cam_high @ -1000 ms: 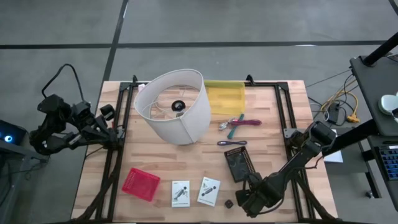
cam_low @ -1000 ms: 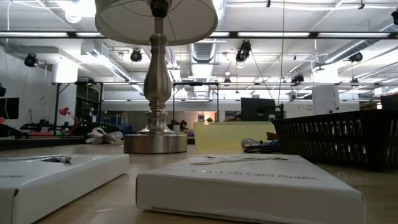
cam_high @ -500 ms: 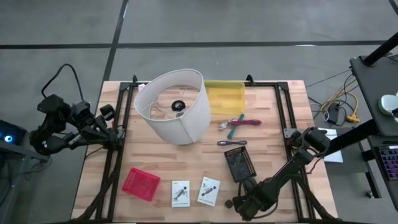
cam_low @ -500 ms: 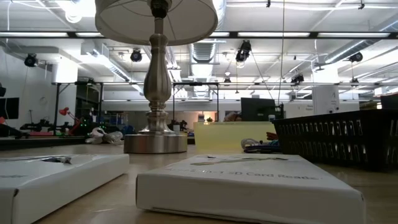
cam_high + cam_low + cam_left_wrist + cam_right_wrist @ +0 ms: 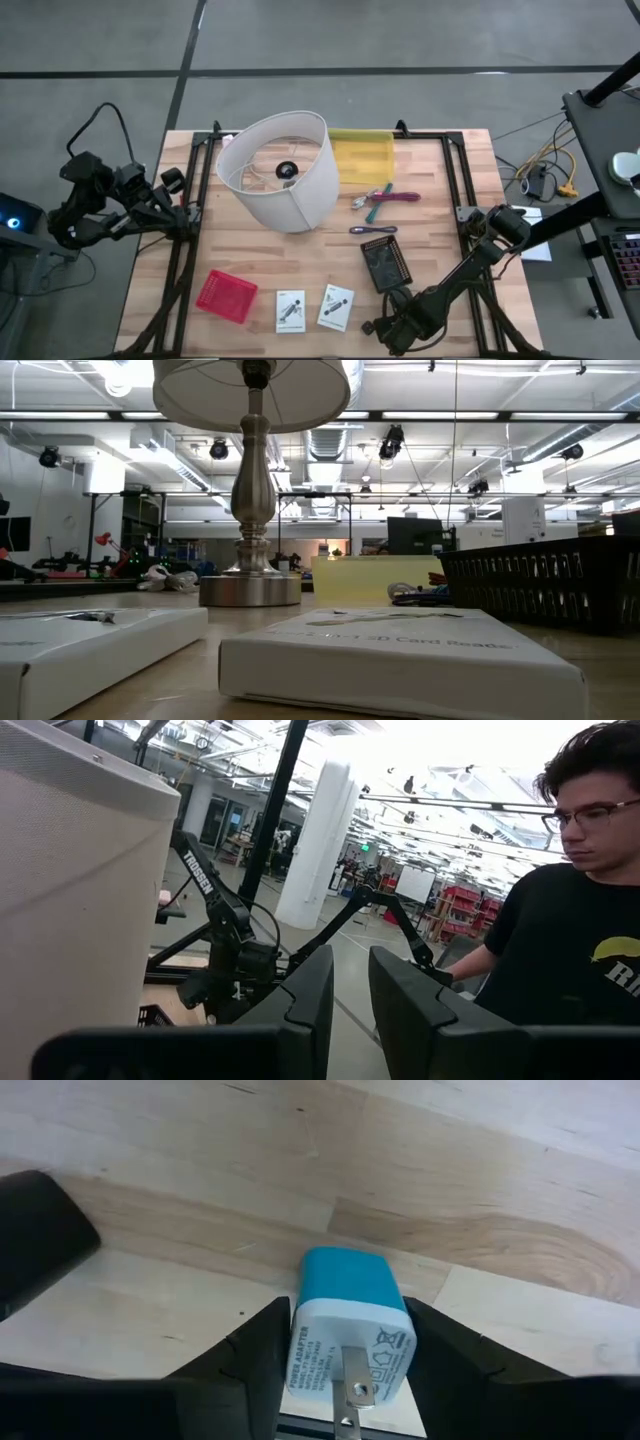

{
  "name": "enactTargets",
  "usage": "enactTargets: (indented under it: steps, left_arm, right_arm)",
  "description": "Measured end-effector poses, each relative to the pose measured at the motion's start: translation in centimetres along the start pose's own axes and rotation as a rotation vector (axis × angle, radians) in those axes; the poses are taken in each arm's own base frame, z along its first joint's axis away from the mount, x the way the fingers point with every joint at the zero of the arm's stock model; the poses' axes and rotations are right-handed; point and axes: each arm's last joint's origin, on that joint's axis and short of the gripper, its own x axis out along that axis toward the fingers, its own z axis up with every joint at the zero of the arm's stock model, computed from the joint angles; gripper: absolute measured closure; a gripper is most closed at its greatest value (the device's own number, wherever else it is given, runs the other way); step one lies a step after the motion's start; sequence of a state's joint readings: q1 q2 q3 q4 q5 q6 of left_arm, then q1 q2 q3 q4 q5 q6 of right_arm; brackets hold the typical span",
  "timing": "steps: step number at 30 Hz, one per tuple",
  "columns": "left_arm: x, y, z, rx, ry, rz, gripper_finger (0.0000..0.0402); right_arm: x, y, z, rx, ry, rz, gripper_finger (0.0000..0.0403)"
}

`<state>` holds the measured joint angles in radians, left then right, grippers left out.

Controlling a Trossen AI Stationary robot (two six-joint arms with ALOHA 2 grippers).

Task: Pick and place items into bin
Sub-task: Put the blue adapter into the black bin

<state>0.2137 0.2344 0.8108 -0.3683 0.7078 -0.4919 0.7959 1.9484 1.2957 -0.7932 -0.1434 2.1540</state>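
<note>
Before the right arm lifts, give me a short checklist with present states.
1. Right gripper around the blue-and-white adapter, a finger on each side: ok.
2. Grip fully closed on it: cannot tell.
3. Adapter resting on the table: ok.
4. Black bin near the right gripper, nothing between them: ok.
5. Left gripper parked off the table's left edge, beside the lampshade, out of the way: ok.
6. Person close ahead of the left gripper: not ok, watch.
</note>
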Motion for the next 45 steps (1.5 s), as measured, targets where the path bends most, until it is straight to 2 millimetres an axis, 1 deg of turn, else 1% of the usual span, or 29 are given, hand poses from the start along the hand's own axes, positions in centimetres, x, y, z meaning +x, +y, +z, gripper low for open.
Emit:
enactTargets:
  steps: [2,6,9,12,15,17,19,22,27,31,37,41,45]
  left_arm:
    - [0.0,0.0,0.0,0.0,0.0,0.0,0.035]
    - [0.0,0.0,0.0,0.0,0.0,0.0,0.035]
    - [0.0,0.0,0.0,0.001,0.0,0.0,0.035]
    - [0.0,0.0,0.0,0.001,0.0,0.0,0.035]
    - [0.0,0.0,0.0,0.001,0.0,0.0,0.035]
    - [0.0,0.0,0.0,0.001,0.0,0.0,0.035]
    - [0.0,0.0,0.0,0.001,-0.001,0.0,0.035]
    - [0.0,0.0,0.0,0.001,0.0,0.0,0.035]
    - [0.0,0.0,0.0,0.001,0.0,0.0,0.035]
    - [0.0,0.0,0.0,0.001,-0.001,0.0,0.035]
    - [0.0,0.0,0.0,0.001,-0.001,0.0,0.035]
    - [0.0,0.0,0.0,0.001,0.0,0.0,0.035]
    - [0.0,0.0,0.0,0.001,0.0,0.0,0.035]
  right_arm:
    - [0.0,0.0,0.0,-0.001,0.009,-0.008,0.0262]
    - [-0.1,0.0,-0.1,-0.007,0.016,-0.01,0.0263]
    - [-0.7,0.0,-0.2,-0.011,0.019,0.0,0.0263]
    - [-2.2,-0.5,-0.1,-0.012,0.004,0.003,0.0263]
    - [-4.1,-0.9,0.1,-0.013,-0.047,0.042,0.0263]
    - [-5.5,-1.1,0.3,-0.024,-0.091,0.089,0.0263]
    - [-7.0,-1.3,0.6,-0.049,-0.147,0.173,0.0263]
    - [-8.8,-1.7,1.6,-0.04,-0.255,0.243,0.0263]
    - [-10.7,-2.4,3.9,-0.028,-0.38,0.228,0.0263]
    - [-11.0,-1.9,6.0,-0.109,-0.4,0.177,0.0262]
    - [-10.8,-1.1,9.0,-0.153,-0.319,0.088,0.026]
    - [-10.7,-0.9,10.2,-0.162,-0.304,0.066,0.026]
    - [-10.2,-0.8,10.9,-0.2,-0.227,0.033,0.0259]
